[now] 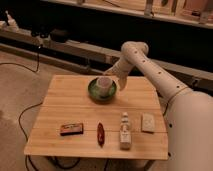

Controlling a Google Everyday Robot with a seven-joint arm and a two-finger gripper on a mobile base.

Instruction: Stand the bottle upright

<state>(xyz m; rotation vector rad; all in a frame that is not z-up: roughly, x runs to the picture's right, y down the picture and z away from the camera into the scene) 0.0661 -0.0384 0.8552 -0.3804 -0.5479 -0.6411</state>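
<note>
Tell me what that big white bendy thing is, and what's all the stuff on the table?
That is a robot's arm. One camera looks down on the wooden table. At the arm's tip is its gripper, two fingers for pinching, open beside the green bowl with a cup in it, holding nothing. Along the near edge lie a small dark box, a slim red thing, a whitish bottle on its side, and a flat pale pad. The robot should stand the bottle up.
</note>
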